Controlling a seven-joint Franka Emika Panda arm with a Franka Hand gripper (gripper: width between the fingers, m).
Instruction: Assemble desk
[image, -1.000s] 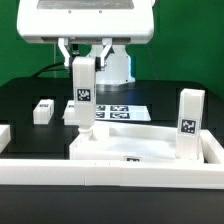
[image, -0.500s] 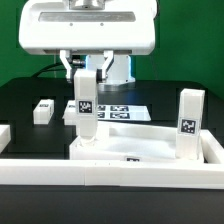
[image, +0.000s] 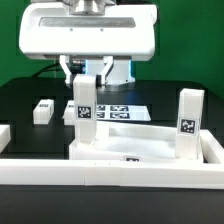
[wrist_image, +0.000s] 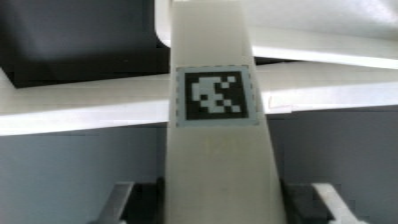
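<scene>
The white desk top (image: 140, 145) lies flat behind the front bar. One white leg (image: 188, 125) stands upright on its corner at the exterior view's right. My gripper (image: 85, 74) is shut on a second tagged leg (image: 85, 112) and holds it upright, its lower end at the top's corner on the exterior view's left. In the wrist view this leg (wrist_image: 217, 120) runs down the middle, with my gripper (wrist_image: 222, 205) around its near end and a finger (wrist_image: 128, 200) on each side. A third leg (image: 43, 110) lies loose on the black table.
The marker board (image: 120, 112) lies behind the desk top. Long low white border bars (image: 110, 176) run along the front and both sides. A green wall stands behind the black table.
The gripper has come down with the leg. The leg was upright and higher; now it stands lower, with its foot at the desk top's corner.
</scene>
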